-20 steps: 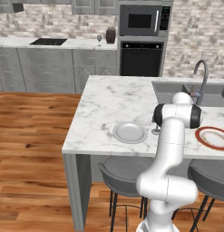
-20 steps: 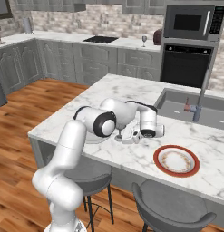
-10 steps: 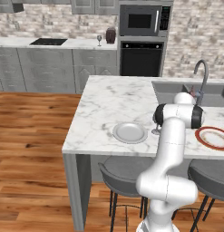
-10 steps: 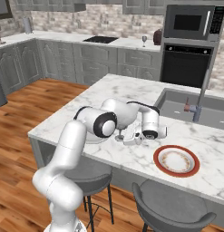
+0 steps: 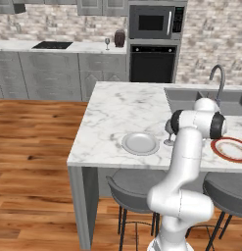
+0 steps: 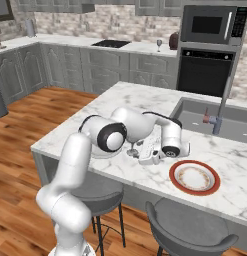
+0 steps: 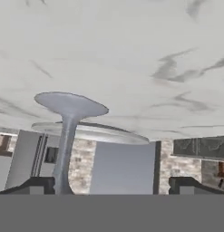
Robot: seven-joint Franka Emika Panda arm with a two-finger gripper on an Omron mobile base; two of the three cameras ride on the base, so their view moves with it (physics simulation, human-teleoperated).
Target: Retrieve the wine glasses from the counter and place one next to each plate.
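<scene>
- One wine glass point(image 5: 169, 133) stands upright on the marble island point(image 5: 117, 112), its round foot on the stone just to the right of the grey-white plate point(image 5: 140, 143) and close to the island's near edge.
- The claw point(image 6: 145, 156) lies low over the island right beside that glass; from the right base camera the stem and foot point(image 6: 131, 150) show just left of the white hand.
- In the hand camera, which is rolled over so the marble fills the top, the stem point(image 7: 64, 149) runs down next to the left fingertip point(image 7: 38, 185), and the foot point(image 7: 70, 105) rests on the stone; the right fingertip point(image 7: 186, 185) sits well apart from it.
- The jaws stand as wide as they go and have hold of nothing; I cannot tell whether the left tip touches the stem.
- The second wine glass point(image 5: 107, 43) is far back on the counter point(image 5: 68, 46), next to a dark jar point(image 5: 119, 38) and right of the black cooktop point(image 5: 53, 45).
- The grey-white plate carries nothing, and neither does the red-rimmed plate point(image 6: 194, 177), which lies on the island to the arm's right, near the sink point(image 6: 215, 122).
- From the left base camera the arm covers the hand, and the red-rimmed plate is cut by the picture's edge.
- The glass's bowl is partly hidden behind the arm in both base views.
</scene>
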